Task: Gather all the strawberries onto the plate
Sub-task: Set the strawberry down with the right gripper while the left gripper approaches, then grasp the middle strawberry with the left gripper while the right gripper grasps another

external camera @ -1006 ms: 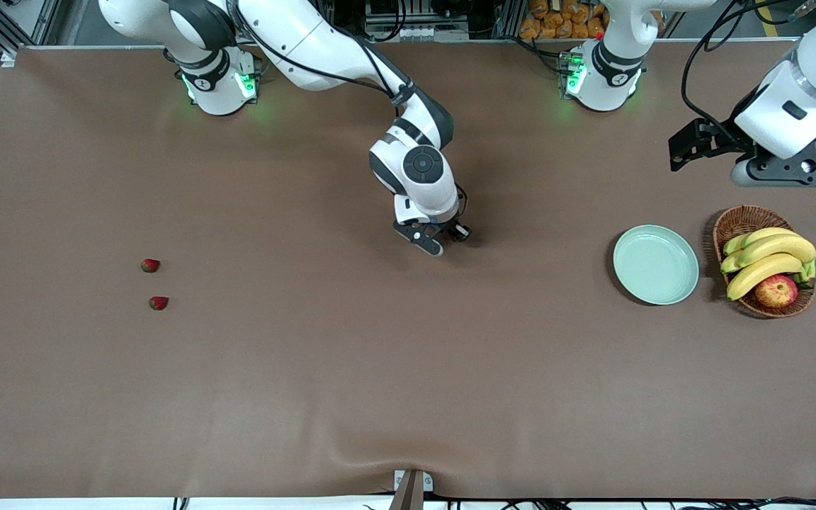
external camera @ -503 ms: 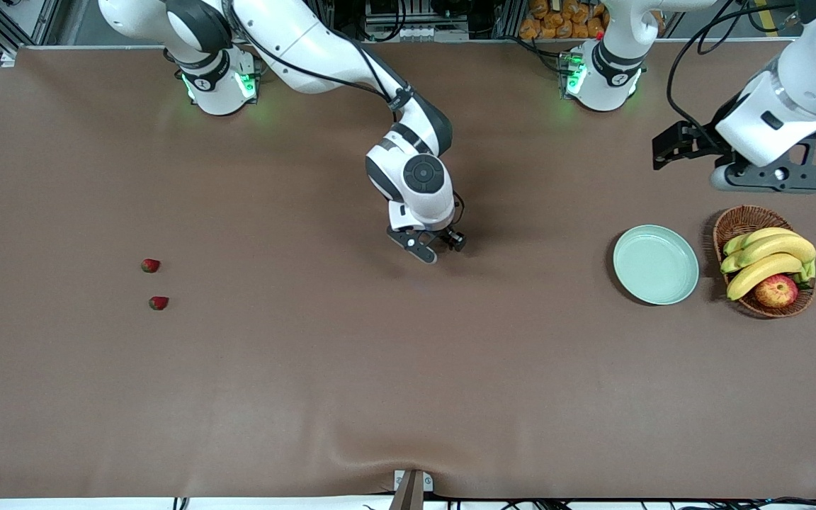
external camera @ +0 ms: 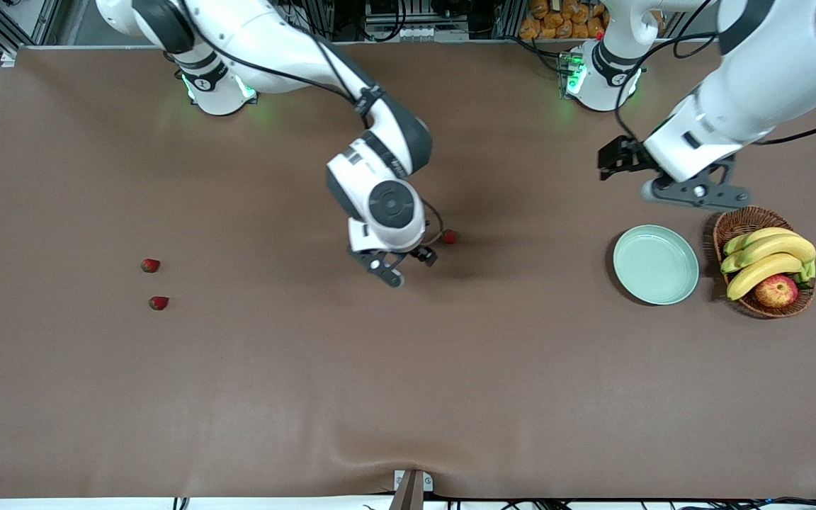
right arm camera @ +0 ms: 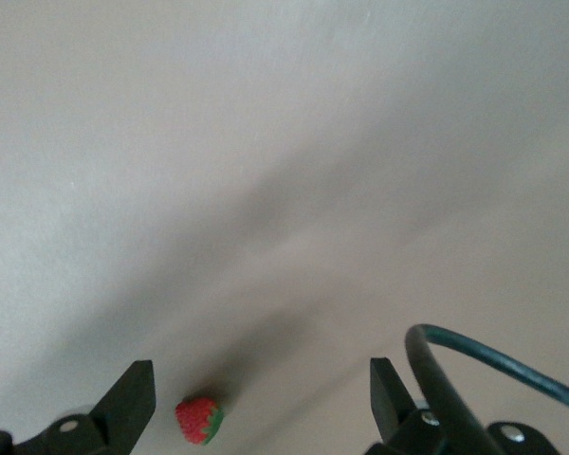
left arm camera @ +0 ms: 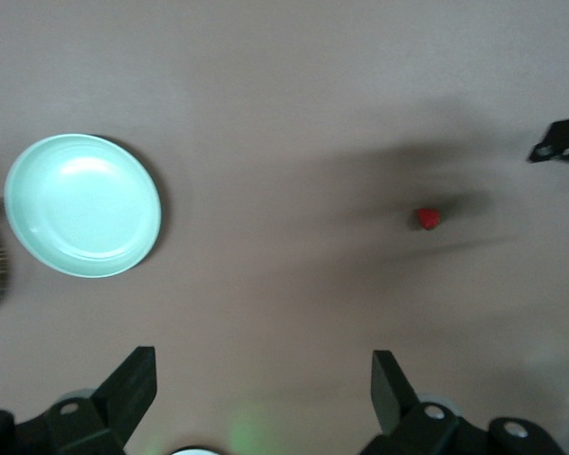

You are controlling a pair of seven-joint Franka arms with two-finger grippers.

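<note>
Since a second ago the right claw point(external camera: 404, 268) has let go of a small red strawberry with a green cap point(external camera: 450, 237), which now lies bare on the brown desk point(external camera: 408, 368) near its middle, just beside the claw toward the left arm's end. The left claw point(external camera: 691, 193) has swung in from the desk's end toward the pale mint-green round plate point(external camera: 656, 264).

Front view: the right claw hangs low over the middle of the desk, its fingers spread and holding nothing. The left claw is up in the air over the desk just above the plate's rim on the base side, fingers spread, empty. Two more small red strawberries point(external camera: 150, 265) point(external camera: 159, 303) lie close together near the right arm's end of the desk. The plate holds nothing. Beside it, at the left arm's end, stands a brown wicker basket point(external camera: 739, 221) with yellow bananas point(external camera: 769, 256) and a red-yellow apple point(external camera: 776, 290).

Left wrist view: the spread fingers point(left arm camera: 128, 389) frame bare desk; the plate point(left arm camera: 82, 205) and the dropped strawberry point(left arm camera: 428, 219) lie well apart.

Right wrist view: the strawberry point(right arm camera: 199, 420) lies on the desk between the spread fingers point(right arm camera: 133, 398), touching neither.
</note>
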